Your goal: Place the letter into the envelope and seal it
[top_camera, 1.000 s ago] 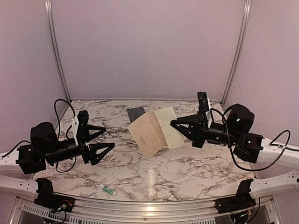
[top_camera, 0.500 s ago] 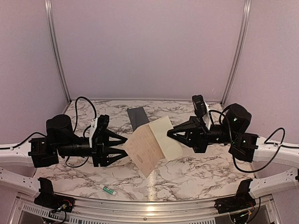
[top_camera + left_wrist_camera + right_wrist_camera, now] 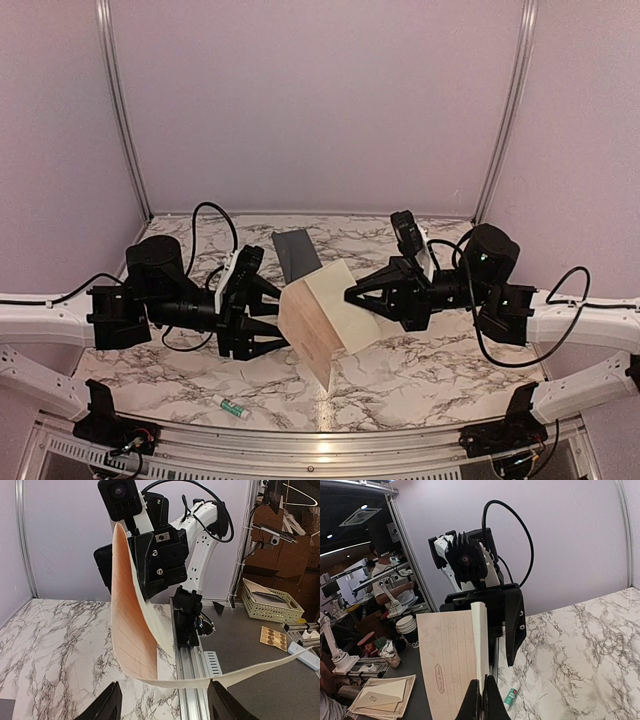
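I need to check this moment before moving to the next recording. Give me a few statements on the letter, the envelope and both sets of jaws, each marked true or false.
1. The letter lies flat on the table. False: it is raised and bent, not flat.
2. The right jaws are shut on the letter. True.
3. The left jaws are clamped tight on the letter. False: they stand open, with the letter's edge passing between them.
4. The envelope lies on the table behind the letter, and neither arm holds it. True.
5. The small tube is tucked inside the envelope. False: it lies near the table's front edge, on the left arm's side.
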